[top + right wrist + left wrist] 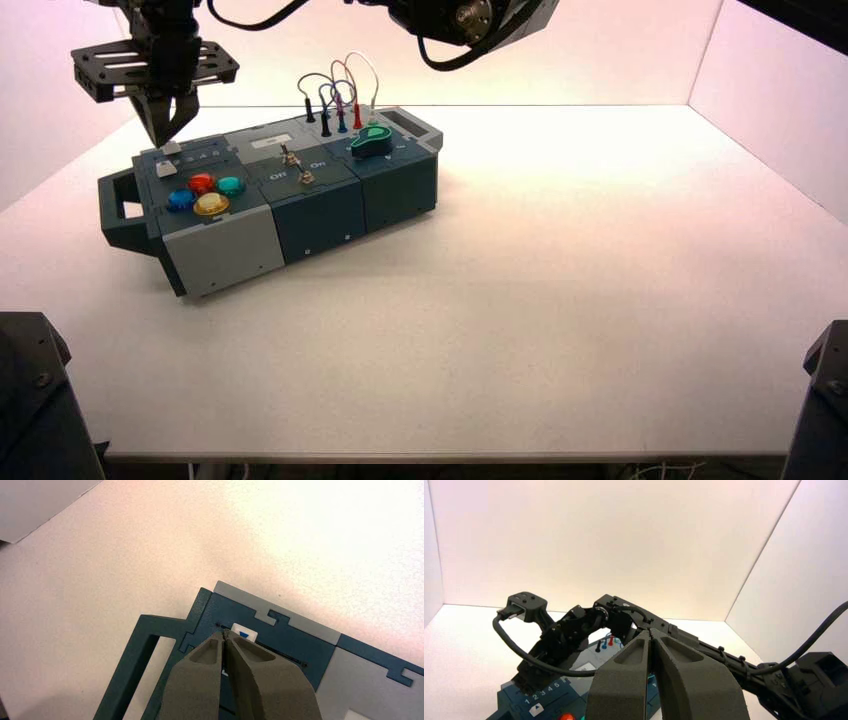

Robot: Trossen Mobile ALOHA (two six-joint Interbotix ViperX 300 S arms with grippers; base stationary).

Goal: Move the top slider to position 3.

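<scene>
The top slider (170,148) is a small pale knob at the far left of the box (320,215), by the handle. In the right wrist view it (244,633) carries a blue triangle and sits at the handle end of its slot. My right gripper (166,128) reaches across from the back and hangs just over it. This gripper (223,636) is shut, with its tips right beside the knob on the handle side. The printed digit 3 (542,693) shows in the row of white numerals. My left gripper (651,631) is shut, empty, and away from the box.
The twin slider knob (165,170) lies just in front of the top one. Red, teal, blue and yellow round buttons (205,193) sit beside it. Toggle switches (296,165), a green knob (372,140) and wires (340,95) stand further right. The box's handle (120,210) juts out to the left.
</scene>
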